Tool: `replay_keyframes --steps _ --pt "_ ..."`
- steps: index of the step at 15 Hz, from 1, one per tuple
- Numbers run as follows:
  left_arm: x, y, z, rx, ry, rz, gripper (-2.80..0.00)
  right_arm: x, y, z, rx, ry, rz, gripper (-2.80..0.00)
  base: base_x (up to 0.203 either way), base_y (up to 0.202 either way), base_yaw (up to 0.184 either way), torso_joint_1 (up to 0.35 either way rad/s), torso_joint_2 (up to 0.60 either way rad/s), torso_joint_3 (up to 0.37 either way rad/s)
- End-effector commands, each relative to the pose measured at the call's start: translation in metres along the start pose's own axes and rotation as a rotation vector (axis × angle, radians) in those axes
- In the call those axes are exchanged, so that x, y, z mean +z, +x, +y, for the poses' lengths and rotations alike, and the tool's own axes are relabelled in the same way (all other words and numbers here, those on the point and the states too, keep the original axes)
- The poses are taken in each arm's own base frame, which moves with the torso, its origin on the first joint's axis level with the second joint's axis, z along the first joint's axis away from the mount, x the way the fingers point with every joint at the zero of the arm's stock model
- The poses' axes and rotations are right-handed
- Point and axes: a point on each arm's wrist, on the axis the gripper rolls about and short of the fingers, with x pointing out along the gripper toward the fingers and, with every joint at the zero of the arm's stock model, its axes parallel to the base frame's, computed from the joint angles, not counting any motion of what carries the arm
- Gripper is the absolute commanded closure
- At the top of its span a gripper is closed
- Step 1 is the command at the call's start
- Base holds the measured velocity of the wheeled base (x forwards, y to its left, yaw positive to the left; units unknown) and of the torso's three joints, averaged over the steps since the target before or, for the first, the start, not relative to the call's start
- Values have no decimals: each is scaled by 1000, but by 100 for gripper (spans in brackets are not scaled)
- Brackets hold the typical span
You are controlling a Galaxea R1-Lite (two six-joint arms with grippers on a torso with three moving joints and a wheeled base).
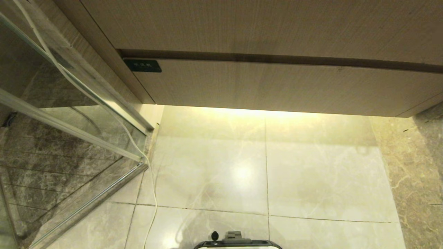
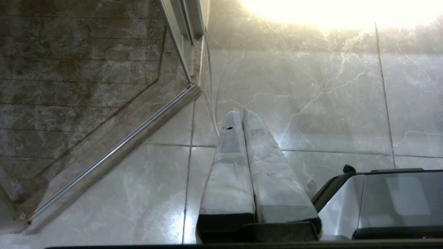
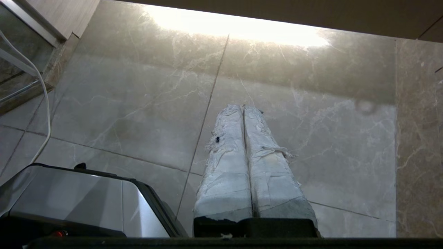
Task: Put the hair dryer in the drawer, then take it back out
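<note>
The drawer [image 1: 277, 88] is a wide light wood-grain front, closed, with a small dark label [image 1: 142, 65] at its left end, under a plain wood-grain panel [image 1: 242, 27]. The hair dryer is out of view. Neither arm shows in the head view. In the left wrist view my left gripper [image 2: 241, 112] hangs above the floor tiles with its taped fingers pressed together, holding nothing. In the right wrist view my right gripper [image 3: 243, 107] is likewise shut and empty above the tiles, the drawer's lower edge [image 3: 311, 17] far beyond it.
A glass shower screen [image 1: 62, 103] with a metal sill [image 1: 90, 204] stands at the left. A long thin white cable [image 1: 152, 193] runs down past it onto the floor. My own base [image 1: 238, 243] shows at the bottom. A darker marble wall [image 1: 418, 180] bounds the right.
</note>
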Motion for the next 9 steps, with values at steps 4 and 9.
replay_keyframes --steps 4,9 --pt "0 0 0 -1 0 -1 0 -12 -1 1 0 -8 0 0 0 0 0 0 0 0" --pt "0 0 0 0 0 1 0 -11 -1 1 0 -3 -3 0 0 0 0 0 0 0"
